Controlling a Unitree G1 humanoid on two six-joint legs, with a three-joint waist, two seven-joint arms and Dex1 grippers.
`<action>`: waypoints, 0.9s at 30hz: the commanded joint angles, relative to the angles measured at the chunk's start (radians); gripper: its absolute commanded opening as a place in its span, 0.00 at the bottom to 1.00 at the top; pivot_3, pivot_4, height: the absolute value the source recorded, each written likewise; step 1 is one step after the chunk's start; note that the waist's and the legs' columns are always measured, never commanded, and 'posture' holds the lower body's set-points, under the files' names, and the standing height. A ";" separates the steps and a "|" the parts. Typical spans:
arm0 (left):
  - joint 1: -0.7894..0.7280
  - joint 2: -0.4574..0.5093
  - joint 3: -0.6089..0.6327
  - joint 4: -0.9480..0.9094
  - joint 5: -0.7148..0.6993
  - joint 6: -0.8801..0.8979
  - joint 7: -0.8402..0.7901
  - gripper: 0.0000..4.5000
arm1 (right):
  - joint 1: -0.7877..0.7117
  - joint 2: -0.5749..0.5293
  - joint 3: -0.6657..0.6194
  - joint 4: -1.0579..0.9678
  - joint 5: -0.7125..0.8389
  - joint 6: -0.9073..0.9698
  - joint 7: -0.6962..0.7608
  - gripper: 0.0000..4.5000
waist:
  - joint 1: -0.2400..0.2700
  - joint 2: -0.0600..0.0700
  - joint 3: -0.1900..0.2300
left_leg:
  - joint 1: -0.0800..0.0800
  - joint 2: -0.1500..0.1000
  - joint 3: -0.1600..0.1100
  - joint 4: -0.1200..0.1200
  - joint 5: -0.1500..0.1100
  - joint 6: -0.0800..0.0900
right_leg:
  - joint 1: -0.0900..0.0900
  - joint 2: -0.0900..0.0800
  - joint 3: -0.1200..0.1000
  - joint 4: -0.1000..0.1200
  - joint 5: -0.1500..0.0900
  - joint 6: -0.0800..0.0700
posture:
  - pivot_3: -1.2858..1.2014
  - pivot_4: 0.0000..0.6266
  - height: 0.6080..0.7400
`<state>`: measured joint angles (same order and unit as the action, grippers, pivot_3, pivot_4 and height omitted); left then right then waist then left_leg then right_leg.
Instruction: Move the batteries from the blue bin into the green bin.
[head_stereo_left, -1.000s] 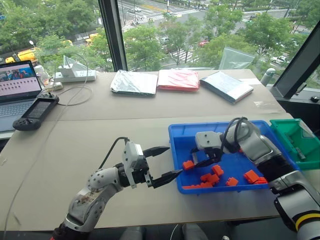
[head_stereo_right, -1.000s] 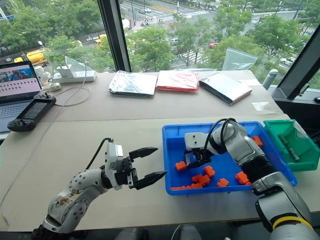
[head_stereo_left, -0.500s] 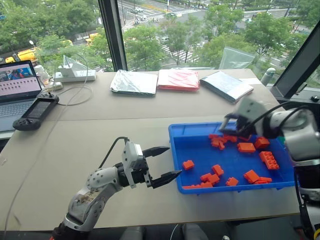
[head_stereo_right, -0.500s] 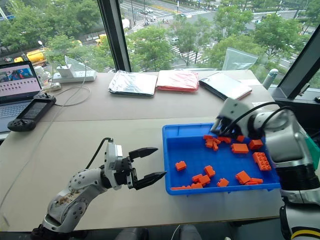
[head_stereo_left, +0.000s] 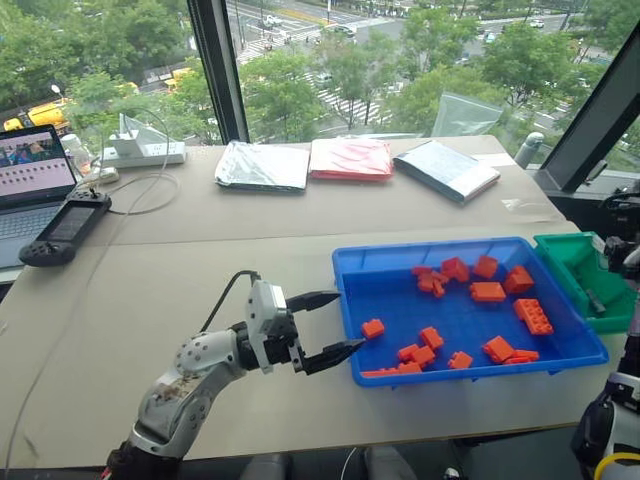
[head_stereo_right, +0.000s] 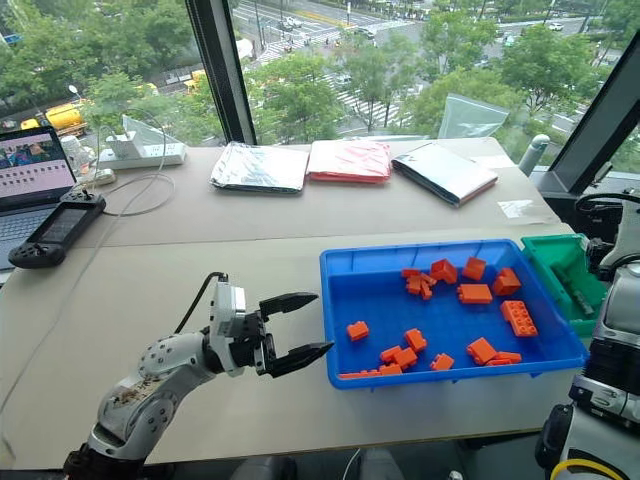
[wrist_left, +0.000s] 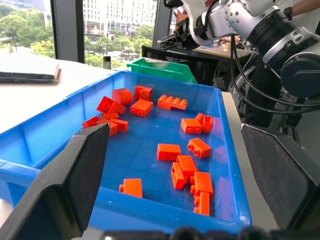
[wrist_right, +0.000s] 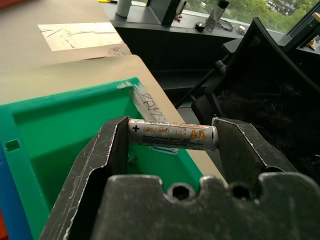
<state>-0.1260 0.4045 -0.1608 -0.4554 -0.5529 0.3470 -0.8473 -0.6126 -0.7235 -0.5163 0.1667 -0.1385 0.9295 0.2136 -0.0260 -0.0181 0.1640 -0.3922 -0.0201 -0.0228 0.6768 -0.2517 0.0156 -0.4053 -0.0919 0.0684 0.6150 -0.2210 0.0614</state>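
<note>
An AA battery (wrist_right: 155, 132), silver with orange print, lies crosswise in my right gripper (wrist_right: 173, 134), which is shut on it just above the green bin (wrist_right: 60, 135). That green bin (head_stereo_left: 568, 262) stands against the right end of the blue bin (head_stereo_left: 352, 300). A slim grey cylinder (head_stereo_left: 594, 299) lies on the green bin's floor. The blue bin holds several orange bricks (head_stereo_left: 488, 292); I see no batteries among them. My left gripper (head_stereo_left: 350, 320) hangs open and empty just outside the blue bin's left wall, pointing at it.
At the back of the table lie a silver foil bag (head_stereo_left: 263, 165), a red bag (head_stereo_left: 350, 157) and a grey packet (head_stereo_left: 446, 169). A laptop (head_stereo_left: 30, 170), a handheld console (head_stereo_left: 62, 227) and a power strip (head_stereo_left: 143, 152) sit at the far left.
My right arm has swung from the left middle of the blue bin, across it to the right, and now holds the battery over the green bin. The left gripper has stayed put.
</note>
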 joint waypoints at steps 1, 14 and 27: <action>-0.017 -0.005 -0.002 -0.014 -0.012 -0.007 -0.008 1.00 | 0.006 -0.017 -0.013 -0.043 0.023 0.002 -0.024 0.77 | 0.001 0.000 0.000 | 0.000 0.000 0.000 0.000 0.000 0.000 | 0.000 0.000 0.000 0.000 0.000 0.000 | 0.52 0.24 1.00; -0.039 -0.008 0.003 -0.003 -0.008 -0.009 -0.008 1.00 | -0.025 -0.043 0.041 -0.171 0.171 -0.126 0.096 1.00 | 0.003 0.000 0.000 | 0.000 0.000 0.000 0.000 0.000 0.000 | 0.000 0.000 0.000 -0.001 0.000 0.000 | 0.52 0.24 1.00; -0.055 0.002 0.019 -0.012 -0.001 0.032 0.050 1.00 | 0.506 -0.133 0.107 -0.804 0.710 -0.145 0.742 1.00 | 0.024 -0.001 0.001 | -0.005 0.000 -0.005 0.003 -0.001 0.001 | 0.000 -0.002 -0.003 -0.004 0.000 0.003 | 0.52 0.24 1.00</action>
<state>-0.1684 0.4061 -0.1491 -0.4345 -0.5516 0.3643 -0.8160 -0.0954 -0.8709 -0.3795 -0.6030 0.5555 0.8439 0.9738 -0.0016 -0.0191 0.1648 -0.3965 -0.0196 -0.0256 0.6804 -0.2526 0.0170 -0.4046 -0.0943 0.0673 0.6116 -0.2205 0.0647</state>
